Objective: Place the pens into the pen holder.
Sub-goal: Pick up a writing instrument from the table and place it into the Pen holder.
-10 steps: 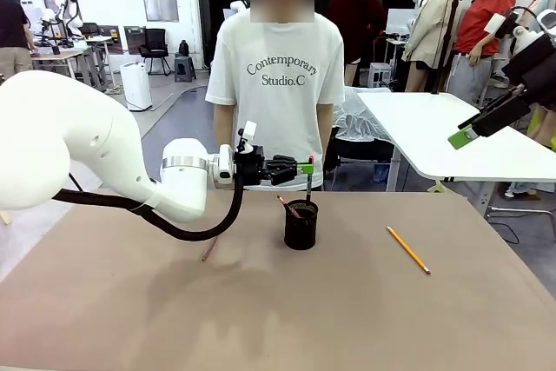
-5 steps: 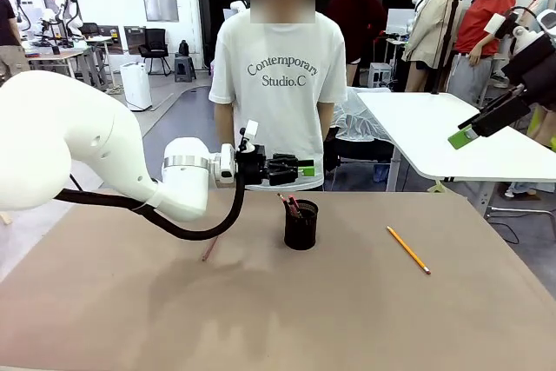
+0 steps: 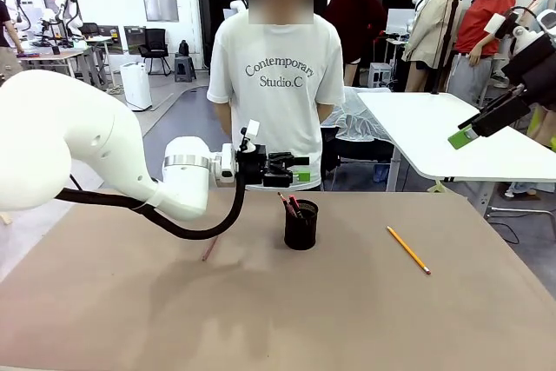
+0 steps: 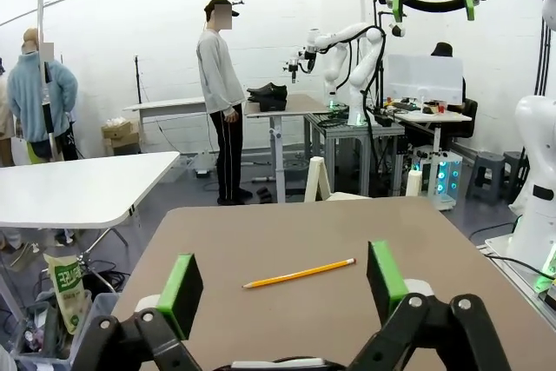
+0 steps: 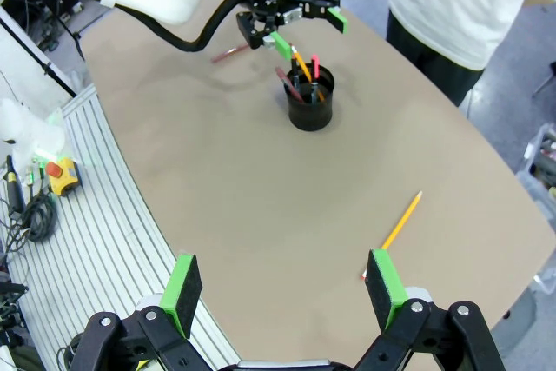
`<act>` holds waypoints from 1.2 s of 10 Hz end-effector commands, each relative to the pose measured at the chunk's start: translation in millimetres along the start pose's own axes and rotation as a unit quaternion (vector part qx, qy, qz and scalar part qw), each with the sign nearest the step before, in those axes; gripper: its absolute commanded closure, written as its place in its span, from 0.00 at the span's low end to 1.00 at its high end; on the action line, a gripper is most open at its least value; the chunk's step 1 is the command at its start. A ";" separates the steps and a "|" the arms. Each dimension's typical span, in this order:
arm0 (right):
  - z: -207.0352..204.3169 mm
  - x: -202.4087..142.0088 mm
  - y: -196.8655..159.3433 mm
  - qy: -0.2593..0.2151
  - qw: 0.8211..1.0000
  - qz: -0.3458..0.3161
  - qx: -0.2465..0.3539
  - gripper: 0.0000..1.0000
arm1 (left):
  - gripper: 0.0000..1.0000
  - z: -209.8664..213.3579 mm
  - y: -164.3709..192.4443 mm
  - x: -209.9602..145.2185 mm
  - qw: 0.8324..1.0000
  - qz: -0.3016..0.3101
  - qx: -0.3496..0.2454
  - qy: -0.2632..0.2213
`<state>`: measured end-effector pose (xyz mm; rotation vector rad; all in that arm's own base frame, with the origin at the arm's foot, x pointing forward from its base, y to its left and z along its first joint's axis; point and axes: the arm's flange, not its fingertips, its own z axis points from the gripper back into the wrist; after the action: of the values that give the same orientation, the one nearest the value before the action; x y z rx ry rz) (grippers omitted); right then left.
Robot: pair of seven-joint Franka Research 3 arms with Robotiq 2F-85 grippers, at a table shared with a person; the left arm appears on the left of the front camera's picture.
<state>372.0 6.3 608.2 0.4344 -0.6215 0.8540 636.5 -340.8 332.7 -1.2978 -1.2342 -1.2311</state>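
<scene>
**Front view.** The left hand [image 3: 300, 168] hangs just above the pen holder [image 3: 301, 225], a little to its left. Its jaws are spread wide and nothing is between them. Pens [image 3: 289, 205] lean inside the holder, so that drop looks finished. A reddish-brown pen [image 3: 208, 249] lies on the tabletop [image 3: 261, 319] to the holder's left, and a yellow pencil [image 3: 408, 249] lies well to its right. To do the step well, the hand should rise straight up from the holder before it swings away, so no finger catches the leaning pen ends. It should then take the reddish-brown pen near its middle, across the shaft, and bring it tip-down over the holder's mouth. The arm's black cable crosses that pen, so its far end is hard to make out.

**Left wrist view.** The green pads stand far apart and hold nothing. Past them, the yellow pencil [image 4: 300, 274] lies flat.

**Right wrist view.** The right hand [image 5: 282, 288] is high, on the pencil's side of the holder, fully open and empty. The holder [image 5: 311, 109] is dark inside. I cannot count its pens for certain, and an orange streak among them is unclear.
</scene>
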 end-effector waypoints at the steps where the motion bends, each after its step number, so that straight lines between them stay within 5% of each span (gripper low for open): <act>1: 0.6 1.6 0.2 -0.008 1.000 -0.002 0.008 0.00 | 0.00 2.2 -4.2 4.4 0.999 0.010 0.008 0.032; 2: 0.6 1.6 0.2 -0.008 1.000 -0.002 0.008 0.00 | 0.00 0.0 0.0 0.0 1.000 0.000 0.000 0.000; 6: 0.6 1.6 0.2 -0.008 1.000 -0.002 0.008 0.00 | 0.00 -0.6 0.2 -2.0 1.000 0.003 0.004 0.007; 9: 0.6 1.6 0.2 -0.008 1.000 -0.002 0.008 0.00 | 0.00 16.4 -17.2 39.0 0.998 0.030 -0.004 0.050; 12: 0.6 1.6 0.2 -0.008 1.000 -0.002 0.008 0.00 | 0.00 37.5 -43.4 94.5 0.977 0.109 0.013 0.181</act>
<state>372.0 6.3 608.1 0.4345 -0.6213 0.8540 614.5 -306.8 407.6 -1.1542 -0.9596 -1.2185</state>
